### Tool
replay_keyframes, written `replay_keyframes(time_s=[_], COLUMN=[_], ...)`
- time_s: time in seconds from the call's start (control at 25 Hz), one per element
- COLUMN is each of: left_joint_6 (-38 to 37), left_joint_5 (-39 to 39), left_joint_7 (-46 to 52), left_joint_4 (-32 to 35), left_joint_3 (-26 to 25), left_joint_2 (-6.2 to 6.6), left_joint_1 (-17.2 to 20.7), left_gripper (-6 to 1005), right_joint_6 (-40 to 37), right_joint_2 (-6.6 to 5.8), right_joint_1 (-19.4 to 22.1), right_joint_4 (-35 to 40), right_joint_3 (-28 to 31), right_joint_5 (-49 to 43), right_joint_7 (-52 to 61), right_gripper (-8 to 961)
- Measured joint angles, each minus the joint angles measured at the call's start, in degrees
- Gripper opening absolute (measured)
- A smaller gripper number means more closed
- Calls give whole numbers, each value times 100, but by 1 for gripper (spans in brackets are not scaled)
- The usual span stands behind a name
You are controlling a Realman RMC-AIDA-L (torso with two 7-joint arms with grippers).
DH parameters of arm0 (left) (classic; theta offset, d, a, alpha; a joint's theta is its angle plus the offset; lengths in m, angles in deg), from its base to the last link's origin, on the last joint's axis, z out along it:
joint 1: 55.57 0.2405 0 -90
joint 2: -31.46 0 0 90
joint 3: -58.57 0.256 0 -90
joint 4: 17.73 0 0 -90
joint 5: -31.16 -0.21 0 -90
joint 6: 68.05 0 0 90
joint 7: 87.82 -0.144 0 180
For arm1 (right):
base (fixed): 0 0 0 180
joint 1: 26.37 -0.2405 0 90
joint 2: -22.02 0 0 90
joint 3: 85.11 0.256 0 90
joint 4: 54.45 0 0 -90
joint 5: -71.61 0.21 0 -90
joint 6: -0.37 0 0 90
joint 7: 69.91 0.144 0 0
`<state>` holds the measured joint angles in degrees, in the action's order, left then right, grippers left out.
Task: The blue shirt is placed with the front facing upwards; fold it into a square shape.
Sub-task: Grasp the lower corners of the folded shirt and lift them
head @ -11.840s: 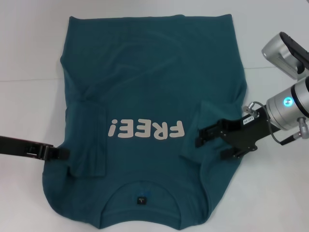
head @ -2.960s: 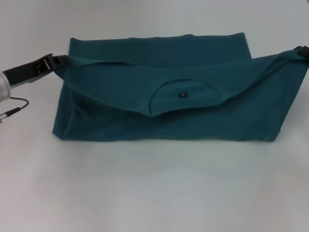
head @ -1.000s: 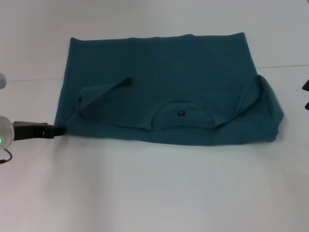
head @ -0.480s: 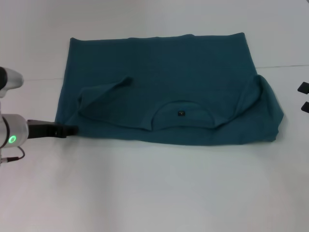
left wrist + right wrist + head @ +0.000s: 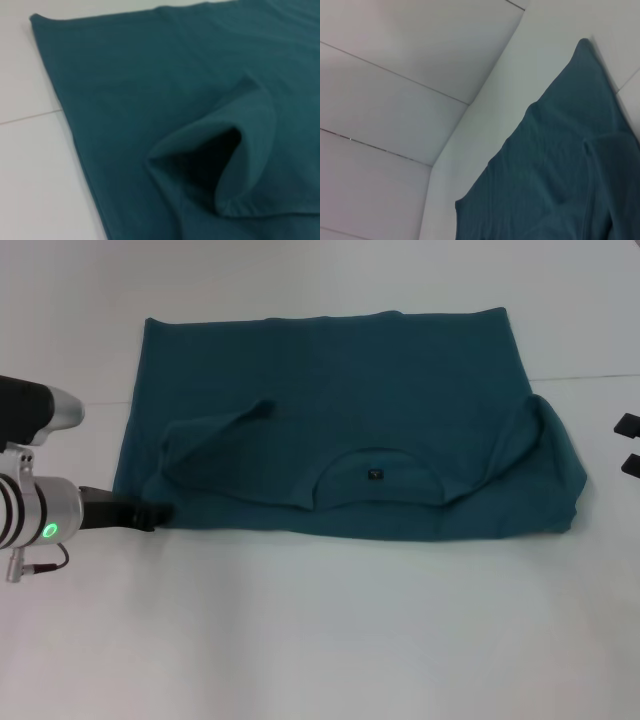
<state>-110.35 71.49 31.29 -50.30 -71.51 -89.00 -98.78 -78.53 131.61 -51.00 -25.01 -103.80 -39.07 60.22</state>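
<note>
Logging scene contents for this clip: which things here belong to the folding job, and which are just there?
Part of the job:
- shirt, folded once, collar facing up
- left gripper, at the shirt's near left corner
- right gripper, only its fingers showing at the frame's right edge, apart from the shirt

Just there:
- white table, nothing else on it in view

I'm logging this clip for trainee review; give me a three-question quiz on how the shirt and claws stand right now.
1. True or false: the shirt's collar faces up on the folded layer.
2. Where is the left claw? A) at the shirt's near left corner B) over the collar C) out of view
3. Fill in: the right claw sits at the shirt's ____ side, apart from it.

Key: 1 true; 2 A; 3 right.
</note>
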Motion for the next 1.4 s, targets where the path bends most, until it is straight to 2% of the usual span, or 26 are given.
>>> replay_keyframes(time_s=[0.08, 0.48, 0.64, 0.72, 0.88, 0.96, 1.0, 1.12, 1.16, 1.2, 1.32, 1.36, 1.4], left_joint_6=[106, -62, -361, -601, -1070, -1268, -1372, -1489, -1542, -1584, -1643, -1648, -1670], left_joint_5=[-46, -79, -53, -35, -21, -20, -20, -23, -33, -41, -51, -53, -55], left_joint_7=[-54, -21, 160, 329, 621, 737, 783, 849, 884, 902, 919, 929, 944], left_joint_4=[89, -159, -273, -481, -931, -1055, -1106, -1120, -1120, -1120, -1119, -1110, -1106], left_joint_3=[5, 5, -60, -66, -69, -70, -70, -71, -71, -70, -70, -70, -70], left_joint_2=[4, -51, 0, 22, 23, 30, 37, 54, 55, 53, 45, 47, 53], left_joint_1=[-49, -14, -14, 49, 211, 246, 260, 277, 282, 287, 304, 304, 302], left_gripper=[547, 82, 39, 18, 18, 17, 17, 17, 17, 17, 17, 17, 17], right_joint_6=[0, 12, -150, -382, -833, -1016, -1103, -1450, -1703, -1703, -1823, -1817, -1817], right_joint_2=[0, 10, -29, -157, -638, -799, -828, -788, -717, -717, -500, -382, -382], right_joint_1=[-13, -19, -18, -5, 8, -17, -37, -145, -225, -225, -287, -316, -316], right_joint_4=[0, 0, 9, 57, 121, 317, 523, 1274, 1715, 1715, 2462, 2866, 2866], right_joint_3=[-44, -72, -72, -133, -279, -301, -325, -498, -578, -578, -675, -851, -851], right_joint_5=[-1, -6, -7, -30, -349, -616, -773, -1255, -1463, -1463, -1712, -1892, -1892], right_joint_7=[-2, 31, 39, 94, 486, 560, 589, 706, 600, 600, 259, -13, -13], right_gripper=[812, 815, 816, 817, 818, 819, 819, 820, 820, 819, 818, 818, 817])
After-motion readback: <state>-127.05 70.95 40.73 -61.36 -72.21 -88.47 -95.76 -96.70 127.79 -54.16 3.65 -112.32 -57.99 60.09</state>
